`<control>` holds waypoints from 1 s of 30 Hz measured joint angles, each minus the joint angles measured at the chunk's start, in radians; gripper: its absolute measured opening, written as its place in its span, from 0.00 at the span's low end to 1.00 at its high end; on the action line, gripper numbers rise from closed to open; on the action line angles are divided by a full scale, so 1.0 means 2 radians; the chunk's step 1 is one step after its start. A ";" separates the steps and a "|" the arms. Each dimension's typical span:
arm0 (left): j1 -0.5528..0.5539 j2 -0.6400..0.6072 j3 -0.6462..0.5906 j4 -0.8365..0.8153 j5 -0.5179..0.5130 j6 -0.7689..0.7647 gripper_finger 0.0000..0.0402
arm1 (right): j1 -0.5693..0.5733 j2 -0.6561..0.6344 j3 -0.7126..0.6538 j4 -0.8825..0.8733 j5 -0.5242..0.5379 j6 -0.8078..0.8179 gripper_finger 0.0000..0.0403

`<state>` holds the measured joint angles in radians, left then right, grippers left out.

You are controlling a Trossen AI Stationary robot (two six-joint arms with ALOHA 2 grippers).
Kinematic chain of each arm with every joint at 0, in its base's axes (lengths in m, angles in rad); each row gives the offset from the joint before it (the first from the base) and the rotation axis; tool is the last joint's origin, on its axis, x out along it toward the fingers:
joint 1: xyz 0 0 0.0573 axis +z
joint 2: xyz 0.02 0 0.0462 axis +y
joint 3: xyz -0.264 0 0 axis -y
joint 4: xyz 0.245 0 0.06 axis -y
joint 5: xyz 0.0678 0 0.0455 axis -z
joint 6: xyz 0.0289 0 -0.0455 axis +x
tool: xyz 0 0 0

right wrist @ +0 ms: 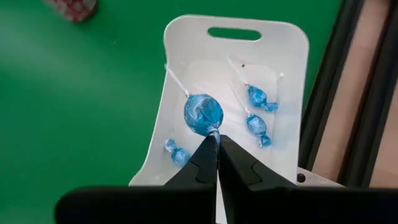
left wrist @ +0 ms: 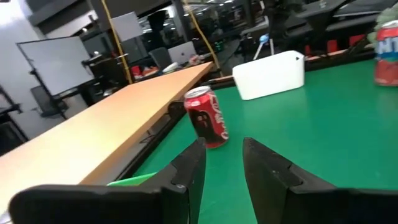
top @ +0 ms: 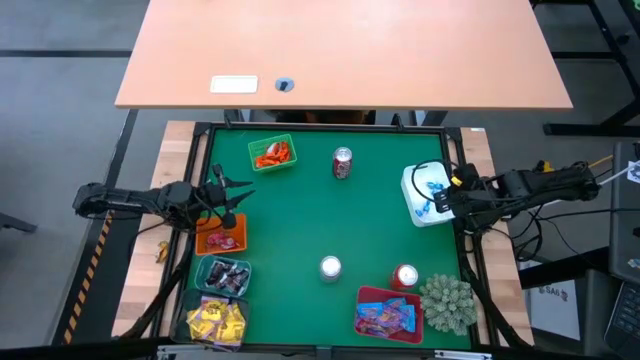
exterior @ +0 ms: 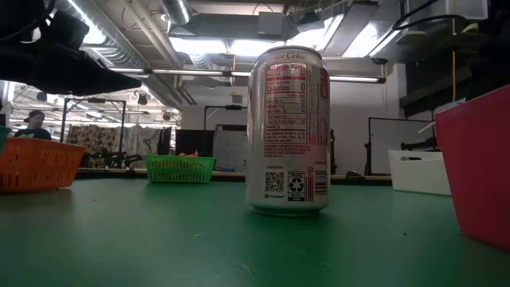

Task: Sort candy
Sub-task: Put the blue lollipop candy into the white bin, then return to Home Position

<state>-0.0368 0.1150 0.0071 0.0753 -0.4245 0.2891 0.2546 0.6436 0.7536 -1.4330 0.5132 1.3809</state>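
Observation:
My right gripper [right wrist: 216, 138] is shut on a blue wrapped candy on a white stick [right wrist: 203, 113], above the white bin [right wrist: 283, 43] at the table's right edge. Three smaller blue candies [right wrist: 256, 124] lie on the bin's floor. In the high view this gripper [top: 445, 203] sits over the same bin [top: 412, 188]. My left gripper [top: 240, 195] stands open and level at the table's left side, beside the orange basket [top: 222, 237]. Nothing is between its fingers [left wrist: 221, 163]. My right gripper pinches the twisted wrapper tail [right wrist: 214, 131] of the blue candy between its two fingertips, at the end opposite the stick. The fingers slant down from above the bin. The candy's ball and stick [right wrist: 177, 81] point away from the fingertips, over the bin's floor.
A green basket [top: 272, 153] holds orange-red candy at the far left. Along the left edge lie baskets of dark candy [top: 225, 275] and yellow candy [top: 215, 320]. A red bin [top: 388, 315] holds blue-purple packets. Three cans [top: 342, 162] [top: 330, 267] [top: 405, 277] stand on the mat, with a spiky plant [top: 447, 302] at the near right.

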 joint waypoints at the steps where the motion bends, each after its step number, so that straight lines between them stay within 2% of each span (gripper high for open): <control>1: 0.008 0.000 0.000 0.000 0.013 -0.003 0.24 | 0.000 0.002 0.000 -0.002 0.005 0.009 0.01; 4: 0.030 0.000 0.000 0.000 0.047 -0.015 0.24 | 0.000 0.007 0.000 -0.009 0.009 0.030 0.01; 9: 0.052 0.000 0.000 -0.007 0.073 -0.032 0.24 | 0.000 0.012 0.000 -0.009 0.009 0.030 0.01; 23: 0.060 0.000 0.000 -0.011 0.079 -0.052 0.24 | 0.000 0.011 0.000 -0.008 0.009 0.027 0.01; 26: 0.060 0.000 0.000 -0.011 0.079 -0.052 0.24 | 0.000 0.011 0.000 -0.001 0.009 0.025 0.05; 30: 0.060 0.000 0.000 -0.011 0.079 -0.052 0.24 | 0.000 0.011 0.000 0.012 0.009 0.023 0.16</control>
<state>0.0834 0.1158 0.0071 0.0528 -0.2662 0.1856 0.2546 0.6651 0.7536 -1.4082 0.5312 1.4273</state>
